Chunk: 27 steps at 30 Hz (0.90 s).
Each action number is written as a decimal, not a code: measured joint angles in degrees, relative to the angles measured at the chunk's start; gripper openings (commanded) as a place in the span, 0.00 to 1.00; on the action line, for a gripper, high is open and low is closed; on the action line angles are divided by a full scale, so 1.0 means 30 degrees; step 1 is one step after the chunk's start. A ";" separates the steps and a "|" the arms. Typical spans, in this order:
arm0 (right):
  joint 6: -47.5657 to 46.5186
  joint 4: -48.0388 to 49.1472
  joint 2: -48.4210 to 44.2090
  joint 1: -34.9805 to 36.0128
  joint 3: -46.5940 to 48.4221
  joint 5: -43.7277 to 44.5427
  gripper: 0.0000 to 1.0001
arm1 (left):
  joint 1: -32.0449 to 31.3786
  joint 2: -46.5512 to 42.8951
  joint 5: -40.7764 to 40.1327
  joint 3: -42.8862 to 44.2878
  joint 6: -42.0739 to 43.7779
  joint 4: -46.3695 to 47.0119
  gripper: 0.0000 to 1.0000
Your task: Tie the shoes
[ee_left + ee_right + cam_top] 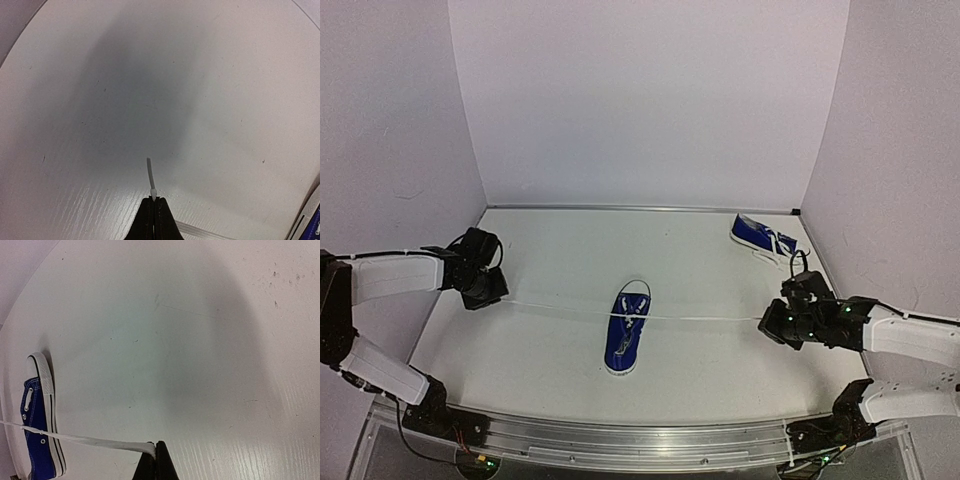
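Observation:
One blue shoe (627, 328) with a white sole lies in the middle of the table, toe away from me. Its white lace (700, 320) is stretched taut to both sides. My left gripper (492, 292) is shut on the lace's left end, whose plastic tip (149, 176) sticks out past the jaws. My right gripper (766, 322) is shut on the lace's right end (100, 441); the shoe also shows in the right wrist view (39, 432). The second blue shoe (761, 238) lies at the back right corner, its laces loose.
White walls close the table in at the back and both sides. The second shoe sits close behind my right arm (890, 335). A metal rail (620, 445) runs along the near edge.

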 measured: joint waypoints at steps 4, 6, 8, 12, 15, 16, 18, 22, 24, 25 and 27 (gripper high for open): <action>0.0523 -0.0244 0.0728 0.0022 0.0021 0.0387 0.00 | 0.0065 0.0694 0.0286 -0.0028 0.0014 0.0200 0.00; 0.0684 -0.0579 0.1260 0.0029 0.0106 0.0612 0.00 | 0.0065 0.0947 0.0417 -0.0160 0.0007 0.0314 0.00; 0.0966 -0.1029 0.1638 0.0029 0.0235 0.0967 0.00 | 0.0105 0.1192 0.0544 -0.0261 -0.0005 0.0363 0.00; 0.1646 -0.1696 0.1695 0.0036 0.0461 0.1575 0.00 | 0.0511 0.1861 0.0856 -0.0428 -0.0110 0.0738 0.00; 0.1917 -0.1786 0.1703 0.0063 0.0544 0.1787 0.00 | 0.0911 0.2243 0.1307 -0.0624 -0.0085 0.1071 0.00; 0.1921 -0.1788 0.1741 0.0063 0.0569 0.1798 0.00 | 0.0976 0.2330 0.1532 -0.0690 -0.0001 0.1287 0.00; 0.1594 -0.1688 0.2018 0.0064 0.0677 0.1660 0.00 | 0.0943 0.2346 0.2177 -0.0857 0.0424 0.1874 0.00; -0.0542 -0.0233 0.3567 0.0058 0.1195 0.0246 0.02 | 0.0429 0.2072 0.3357 -0.0882 0.1740 0.2731 0.02; -0.1689 0.0678 0.4174 0.0058 0.1447 -0.0663 0.10 | 0.0219 0.1955 0.4037 -0.0761 0.2450 0.2831 0.06; -0.2152 0.1072 0.4453 0.0058 0.1583 -0.1060 0.14 | 0.0099 0.1941 0.4412 -0.0661 0.2866 0.2854 0.09; -0.3241 0.1609 0.5122 0.0058 0.2067 -0.1668 0.29 | -0.0107 0.2033 0.5094 -0.0427 0.3631 0.2819 0.14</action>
